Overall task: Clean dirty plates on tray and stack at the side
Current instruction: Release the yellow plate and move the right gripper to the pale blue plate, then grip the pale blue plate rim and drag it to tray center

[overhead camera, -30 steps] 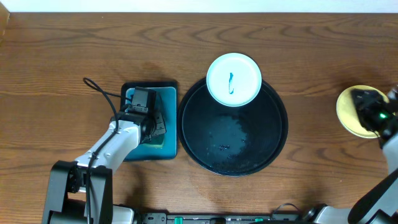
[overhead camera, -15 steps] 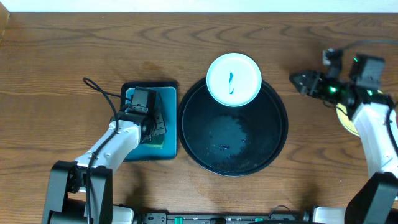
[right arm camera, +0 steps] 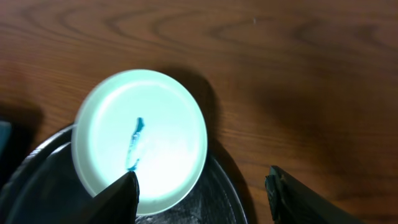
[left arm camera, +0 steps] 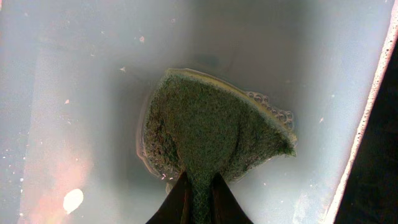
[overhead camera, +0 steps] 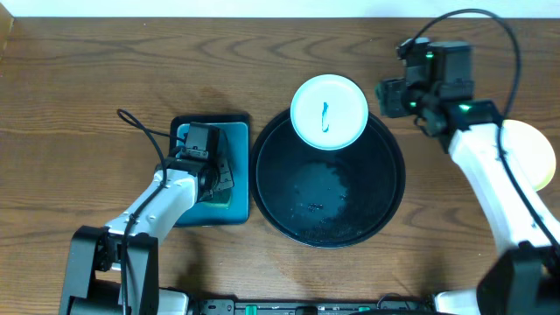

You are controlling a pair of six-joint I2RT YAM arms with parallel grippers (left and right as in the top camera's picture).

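A pale mint-white plate (overhead camera: 329,111) with a blue scribble lies on the far rim of the large round black tray (overhead camera: 289,206); it also shows in the right wrist view (right arm camera: 140,140), as does the tray (right arm camera: 224,199). A pale yellow plate (overhead camera: 534,150) lies on the table at the right, partly hidden by the right arm. My right gripper (overhead camera: 388,96) (right arm camera: 199,180) is open and empty, above the table just right of the mint plate. My left gripper (overhead camera: 203,153) (left arm camera: 199,186) is shut on a green sponge (left arm camera: 211,124) in the teal tray.
The teal rectangular tray (overhead camera: 236,166) (left arm camera: 81,93) stands left of the black tray and holds the sponge in shallow water. Bare wooden table (overhead camera: 105,70) lies all around. The black tray's middle is wet and bare.
My right arm has swung from the yellow plate at the far right leftward and up to beside the mint plate. The yellow plate lies uncovered. The left arm has not moved.
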